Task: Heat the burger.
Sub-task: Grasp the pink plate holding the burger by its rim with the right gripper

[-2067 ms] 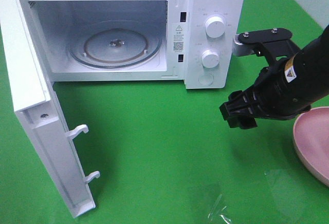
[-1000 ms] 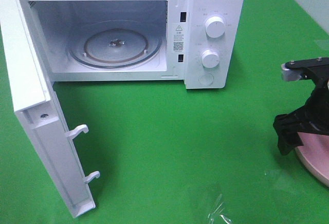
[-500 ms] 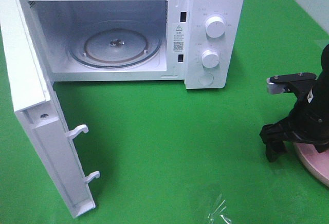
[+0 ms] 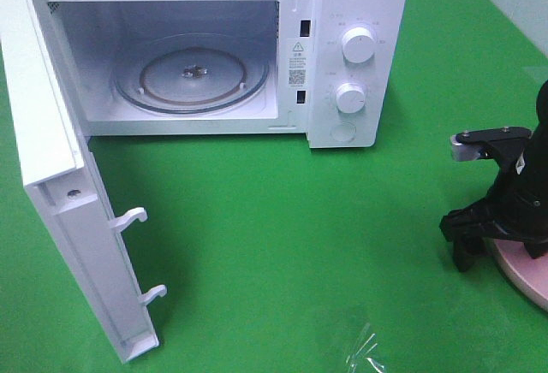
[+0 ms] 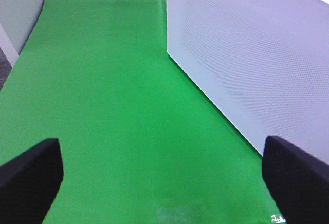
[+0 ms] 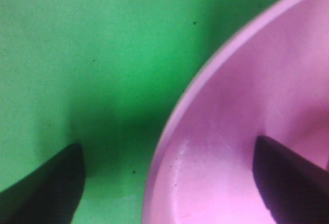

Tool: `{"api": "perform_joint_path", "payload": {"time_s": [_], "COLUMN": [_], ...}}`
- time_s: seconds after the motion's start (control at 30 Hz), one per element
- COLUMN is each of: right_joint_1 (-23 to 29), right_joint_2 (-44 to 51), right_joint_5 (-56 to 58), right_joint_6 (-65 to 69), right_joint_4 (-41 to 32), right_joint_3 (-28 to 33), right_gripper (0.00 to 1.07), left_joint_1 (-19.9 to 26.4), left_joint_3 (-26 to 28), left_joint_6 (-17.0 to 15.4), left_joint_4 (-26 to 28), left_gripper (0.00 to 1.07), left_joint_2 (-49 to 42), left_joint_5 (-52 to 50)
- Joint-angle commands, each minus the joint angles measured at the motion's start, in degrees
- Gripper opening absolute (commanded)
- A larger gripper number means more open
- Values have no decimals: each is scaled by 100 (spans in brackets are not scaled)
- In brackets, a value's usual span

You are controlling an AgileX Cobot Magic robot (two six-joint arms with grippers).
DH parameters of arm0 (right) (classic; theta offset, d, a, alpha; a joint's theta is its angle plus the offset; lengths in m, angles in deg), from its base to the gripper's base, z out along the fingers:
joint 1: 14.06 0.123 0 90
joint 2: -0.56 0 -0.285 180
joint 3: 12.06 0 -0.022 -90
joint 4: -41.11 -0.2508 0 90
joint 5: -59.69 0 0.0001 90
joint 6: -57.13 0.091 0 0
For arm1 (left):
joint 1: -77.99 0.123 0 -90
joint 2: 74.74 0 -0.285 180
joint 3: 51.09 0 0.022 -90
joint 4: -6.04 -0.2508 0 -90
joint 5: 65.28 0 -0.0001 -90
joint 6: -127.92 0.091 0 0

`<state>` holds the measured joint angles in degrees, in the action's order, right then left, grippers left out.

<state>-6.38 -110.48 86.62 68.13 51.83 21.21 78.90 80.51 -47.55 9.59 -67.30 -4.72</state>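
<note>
Burger unseen; right claw [image 6: 164, 180], pointing down, gapes empty astride the pink plate [image 6: 247, 90] rim.

White microwave [image 4: 364, 1]; green cloth [image 4: 300, 236]; pink plate [image 6: 247, 106]

Microwave [image 4: 360, 14] rear left, plate [image 4: 524, 277] front right

The microwave [image 4: 360, 14] mouth faces me wide open. Its door [image 4: 60, 219] is swung out on the left, and two latch hooks [image 4: 130, 216] jut from it into that side of the lane. Inside, the glass turntable [image 4: 193, 74] lies flat with headroom above. The green cloth [image 4: 282, 236] between microwave and plate [image 4: 524, 277] gives free passage — a scrap of clear film [image 4: 366, 352] lies near the front edge. My right gripper [image 4: 501, 255] straddles the plate's rim. My left gripper [image 5: 162, 183] has the door's outer face close beside it.
</note>
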Motion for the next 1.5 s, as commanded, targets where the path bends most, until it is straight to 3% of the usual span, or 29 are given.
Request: {"api": "perform_joint_path", "payload": {"time_s": [0.03,0.07,0.1,0.13,0.17,0.23,0.27,0.3,0.33,0.37,0.43,0.83,1.0,1.5], "right_joint_1": [-29,-29,-29,-29,-29,-29,-29,-29,-29,-29,-29,-6,229,814], "right_joint_2": [-40,-40,-40,-40,-40,-40,-40,-40,-40,-40,-40,-11,-11,183], "right_joint_5": [17,23,23,69,69,143,143,143,143,138,126,344,567,1404], "right_joint_6": [-29,-29,-29,-29,-29,-34,-34,-34,-34,-34,-46,235,796,1587], "right_joint_4": [74,74,74,74,74,120,120,172,172,264,304,424,974,1730], "right_joint_3": [-17,-17,-17,-17,-17,-17,-17,-17,-17,-17,-17,-17,-17,-17], "right_gripper": [72,63,63,52,52,28,28,16,16,7,2,0,0,0], "left_joint_1": [11,11,11,11,11,11,11,11,11,11,11,11,11,11], "left_joint_3": [-11,-11,-11,-11,-11,-11,-11,-11,-11,-11,-11,-11,-11,-11], "left_joint_6": [0,0,0,0,0,0,0,0,0,0,0,0,0,0], "left_joint_4": [23,23,23,23,23,23,23,23,23,23,23,23,23,23], "left_gripper": [98,98,98,98,98,98,98,98,98,98,98,98,98,98], "left_joint_2": [-109,-109,-109,-109,-109,-109,-109,-109,-109,-109,-109,-109,-109,-109], "left_joint_5": [-86,-86,-86,-86,-86,-86,-86,-86,-86,-86,-86,-86,-86,-86]}}
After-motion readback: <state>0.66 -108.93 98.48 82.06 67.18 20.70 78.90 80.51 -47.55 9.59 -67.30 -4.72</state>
